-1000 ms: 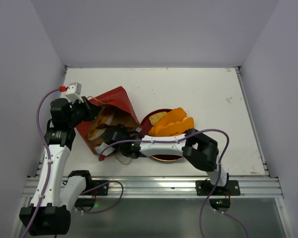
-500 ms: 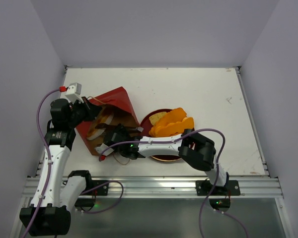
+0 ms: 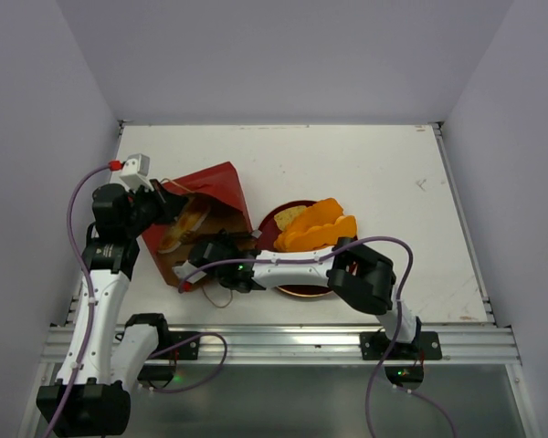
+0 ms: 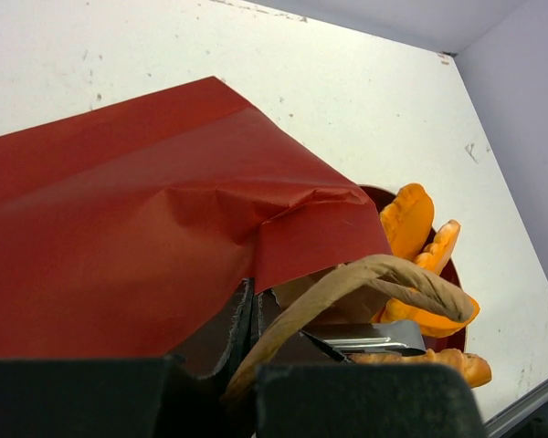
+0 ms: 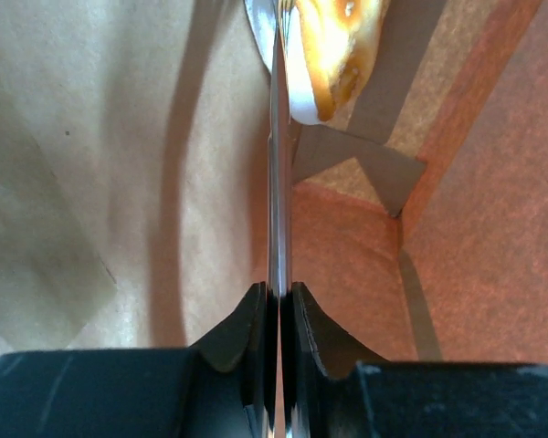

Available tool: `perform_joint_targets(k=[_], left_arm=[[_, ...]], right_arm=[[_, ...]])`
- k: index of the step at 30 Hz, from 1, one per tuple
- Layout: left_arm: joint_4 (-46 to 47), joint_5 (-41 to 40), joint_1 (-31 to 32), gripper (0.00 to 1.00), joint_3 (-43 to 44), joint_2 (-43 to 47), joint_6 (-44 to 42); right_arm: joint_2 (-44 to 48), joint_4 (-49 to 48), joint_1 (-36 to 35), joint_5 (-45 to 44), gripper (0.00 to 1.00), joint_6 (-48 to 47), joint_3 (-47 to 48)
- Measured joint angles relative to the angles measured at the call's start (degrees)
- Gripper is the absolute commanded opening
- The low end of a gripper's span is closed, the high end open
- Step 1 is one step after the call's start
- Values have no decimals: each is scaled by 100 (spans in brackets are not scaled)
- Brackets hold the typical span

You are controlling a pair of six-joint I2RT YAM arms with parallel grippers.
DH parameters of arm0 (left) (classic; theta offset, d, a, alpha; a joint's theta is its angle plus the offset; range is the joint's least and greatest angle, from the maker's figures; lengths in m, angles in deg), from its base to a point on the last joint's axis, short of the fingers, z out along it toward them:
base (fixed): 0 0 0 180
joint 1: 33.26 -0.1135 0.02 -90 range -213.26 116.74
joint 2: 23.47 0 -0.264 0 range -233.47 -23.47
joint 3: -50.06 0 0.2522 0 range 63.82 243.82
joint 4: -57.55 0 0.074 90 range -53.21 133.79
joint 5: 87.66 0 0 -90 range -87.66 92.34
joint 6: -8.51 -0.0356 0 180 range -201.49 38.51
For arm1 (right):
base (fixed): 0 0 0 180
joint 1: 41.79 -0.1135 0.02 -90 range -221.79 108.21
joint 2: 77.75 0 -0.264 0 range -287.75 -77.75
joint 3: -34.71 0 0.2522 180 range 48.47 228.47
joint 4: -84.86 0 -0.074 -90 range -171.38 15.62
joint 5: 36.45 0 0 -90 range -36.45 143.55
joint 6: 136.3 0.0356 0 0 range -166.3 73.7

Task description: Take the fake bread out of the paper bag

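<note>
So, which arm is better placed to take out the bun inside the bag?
Right. The right fingers are inside the paper bag, holding tongs with their tips at the bun; the left fingers are shut on the bag's rim.

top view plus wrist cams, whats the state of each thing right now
paper bag, tipped on its side, mouth open, rim pinched
left gripper, shut on the paper bag rim
right gripper, inside the bag, fingers closed on metal tongs
bun, inside the bag, at the tips of the tongs
orange loaves, out, piled on the red plate
pale slice, out, on the plate
</note>
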Motion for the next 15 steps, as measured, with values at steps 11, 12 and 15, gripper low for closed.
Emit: perform_joint_targets(k=[11,12,15], left_arm=[[133,50,0,0,-151,13,59],[136,50,0,0,-151,13,61],[133,50,0,0,-151,13,61]], right_arm=[[365,396,9,219,0,323,-63],[402,396,9,256,0,341,-87],[549,409,9,326,0,382,-197]])
